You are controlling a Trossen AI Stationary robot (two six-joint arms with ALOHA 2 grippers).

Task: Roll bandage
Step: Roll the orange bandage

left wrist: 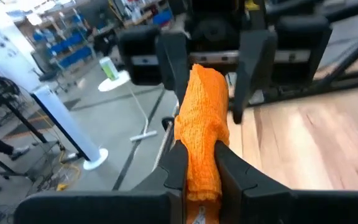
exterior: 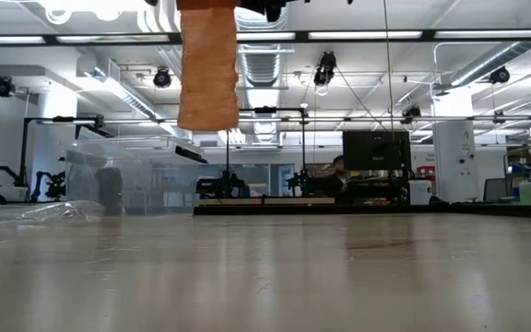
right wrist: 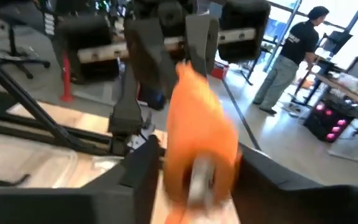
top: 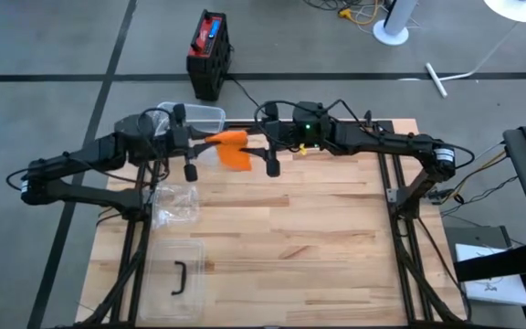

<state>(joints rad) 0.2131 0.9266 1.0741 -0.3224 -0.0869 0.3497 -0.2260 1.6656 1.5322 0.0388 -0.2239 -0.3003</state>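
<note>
Left gripper [left wrist: 201, 165] is pinched onto the orange bandage [left wrist: 202, 124], fingers pressed tight against the fabric on both sides, so one end is anchored while the strip is worked. Right gripper [right wrist: 191, 168] sits at the opposite end, jaws spread on either side of the bandage with visible gaps; whether the fabric is actually clamped there cannot be told, the cloth being blurred in that wrist view. In the high view the two grippers are seen facing each other near the table's [top: 318, 238] far edge, left gripper [top: 190, 146] and right gripper [top: 272, 146] close together, with the bandage [top: 231, 151] bridged between them and held well off the surface. The low view shows the bandage [exterior: 208, 65] hanging freely as a loose tail, clear of the tabletop. Holding it aloft is judged deliberate: slack is kept off the wood so turns can be wound without drag. A clear container [top: 190, 117] sits just beyond the left gripper, crumpled plastic wrap [top: 173, 206] and a lid [top: 176, 274] nearer the front-left, all out of the working zone.
</note>
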